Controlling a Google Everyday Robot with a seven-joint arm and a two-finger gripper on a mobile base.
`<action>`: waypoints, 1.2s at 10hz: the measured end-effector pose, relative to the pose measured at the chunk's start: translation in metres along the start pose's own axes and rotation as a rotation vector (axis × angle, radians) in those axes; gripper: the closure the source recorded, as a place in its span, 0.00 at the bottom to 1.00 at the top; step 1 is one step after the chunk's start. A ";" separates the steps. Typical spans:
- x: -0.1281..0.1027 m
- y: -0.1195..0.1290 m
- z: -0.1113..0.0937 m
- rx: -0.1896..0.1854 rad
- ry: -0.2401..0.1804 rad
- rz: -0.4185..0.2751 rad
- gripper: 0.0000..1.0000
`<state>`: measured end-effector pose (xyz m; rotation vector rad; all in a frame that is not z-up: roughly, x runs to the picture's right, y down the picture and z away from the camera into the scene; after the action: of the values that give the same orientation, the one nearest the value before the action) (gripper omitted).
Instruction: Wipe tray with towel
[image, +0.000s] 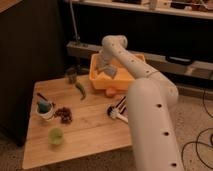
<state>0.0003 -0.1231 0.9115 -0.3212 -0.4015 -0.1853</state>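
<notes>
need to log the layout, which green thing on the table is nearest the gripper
The long green vegetable: it lies just left of the tray, where the gripper presses the towel. The green cup sits far off.

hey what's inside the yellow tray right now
Inside the tray, the gripper reaches down at the left end, with the pale towel bunched at its tip. The arm covers part of the floor behind it, so anything else there is hidden.

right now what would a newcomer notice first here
The big white robot arm fills the right foreground and bends back over the wooden table. Its pincer reaches down into the yellow tray at the table's far edge, shut on the pale towel. A green cup sits near the front left.
</notes>
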 end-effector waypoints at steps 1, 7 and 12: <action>0.004 0.017 -0.008 -0.019 0.018 0.009 1.00; 0.054 0.016 -0.039 0.074 0.040 0.156 1.00; 0.154 -0.034 -0.034 0.114 0.082 0.288 1.00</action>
<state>0.1432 -0.1842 0.9538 -0.2545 -0.2794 0.1057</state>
